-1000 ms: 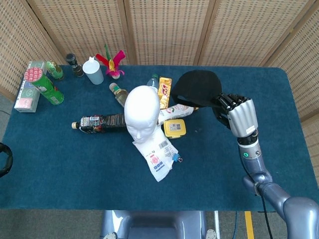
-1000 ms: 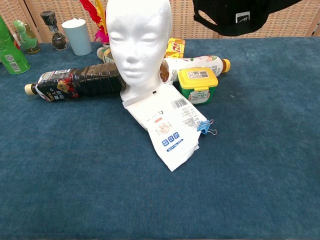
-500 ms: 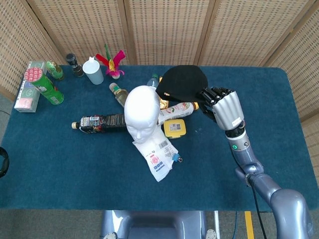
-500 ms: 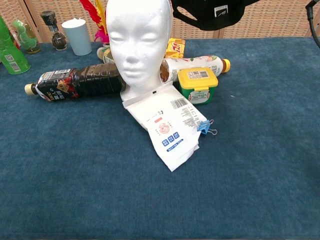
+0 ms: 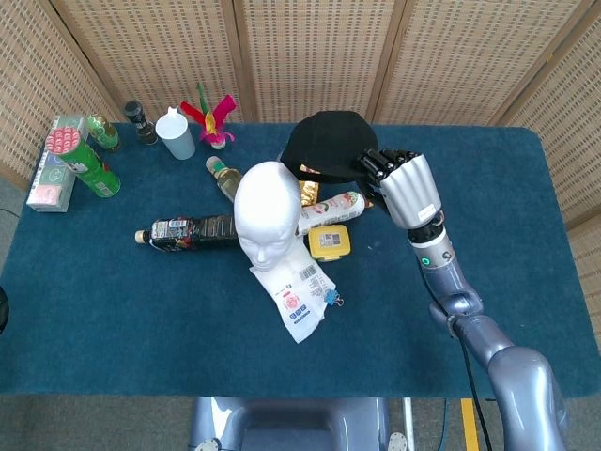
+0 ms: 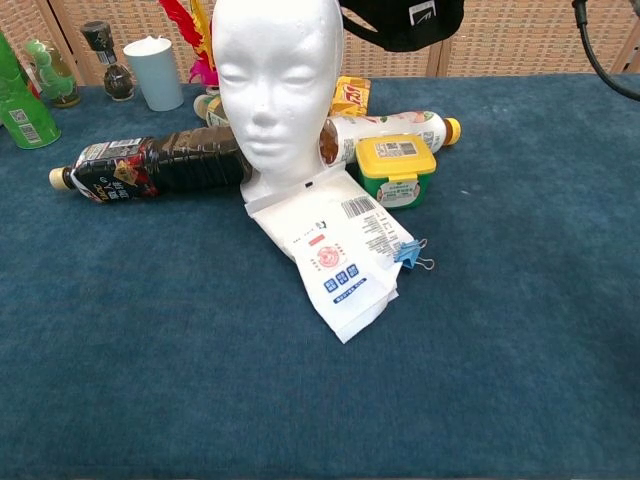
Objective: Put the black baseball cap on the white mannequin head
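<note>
The white mannequin head (image 5: 267, 211) (image 6: 277, 85) stands upright at the table's middle, facing the robot. My right hand (image 5: 399, 186) holds the black baseball cap (image 5: 325, 144) by its right edge, in the air just right of and behind the head's crown. In the chest view only the cap's lower rim (image 6: 405, 22) shows at the top edge, touching or nearly touching the head's right side; the hand itself is out of that frame. Only a sliver of my left hand shows, at the left edge of the head view.
Around the head lie a dark bottle (image 5: 188, 231), a white packet with a blue clip (image 5: 299, 291), a yellow-lidded tub (image 5: 329, 241) and a lying bottle (image 5: 331, 209). A white cup (image 5: 176, 134), feather toy (image 5: 212, 118), green can (image 5: 83, 160) and boxes stand at the back left.
My right hand has carried the cap leftward and slightly back, from beside the tub area to just next to the mannequin head's crown.
</note>
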